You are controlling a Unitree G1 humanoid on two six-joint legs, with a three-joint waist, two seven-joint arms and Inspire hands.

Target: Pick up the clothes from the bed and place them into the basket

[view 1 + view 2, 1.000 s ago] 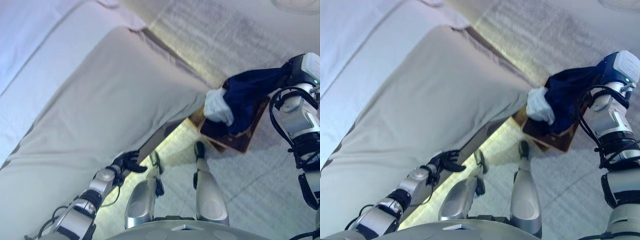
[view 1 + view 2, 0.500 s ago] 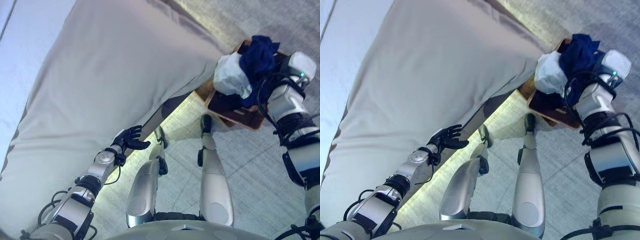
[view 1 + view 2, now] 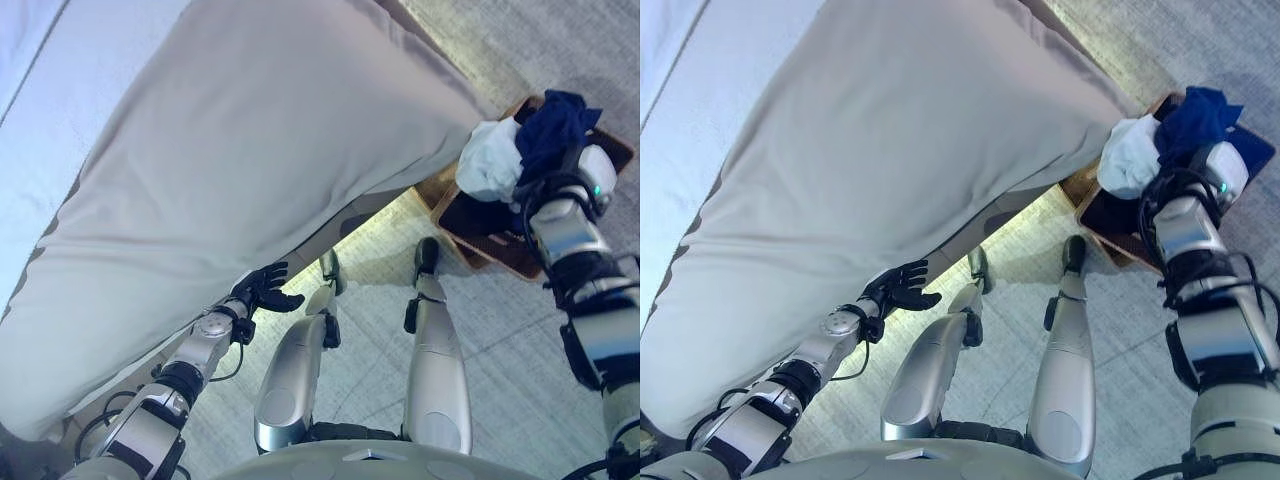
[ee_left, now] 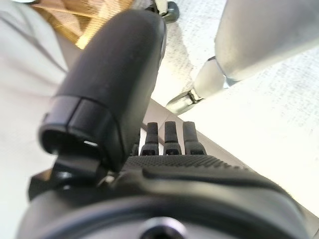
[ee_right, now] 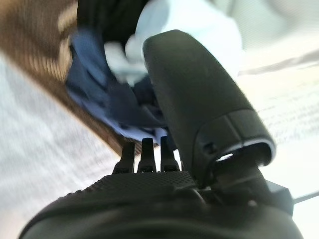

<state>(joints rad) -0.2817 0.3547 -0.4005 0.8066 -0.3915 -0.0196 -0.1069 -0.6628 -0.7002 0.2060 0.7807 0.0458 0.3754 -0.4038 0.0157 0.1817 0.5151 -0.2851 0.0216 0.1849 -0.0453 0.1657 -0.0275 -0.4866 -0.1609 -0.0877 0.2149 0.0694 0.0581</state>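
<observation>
The right hand (image 5: 199,124) hung over the wooden basket (image 3: 500,255) on the floor just beside the bed (image 3: 250,150), with the dark blue garment (image 3: 555,120) and the white garment (image 3: 490,165) bunched together beneath it. In the right wrist view its fingers (image 5: 143,154) looked fairly straight above the cloth, and they had let go of the fabric.

Both clothes sat high, heaped in the basket toward its far side. The white piece bulged out toward the bed side, and to my eye it risked sliding over the rim onto the floor if the hand pulled away fast or dragged a fold with it. A snagged fold of the blue cloth could lift the whole bundle back out.

The left hand (image 3: 262,292) idled low beside the bed's edge, fingers loosely spread and empty.
</observation>
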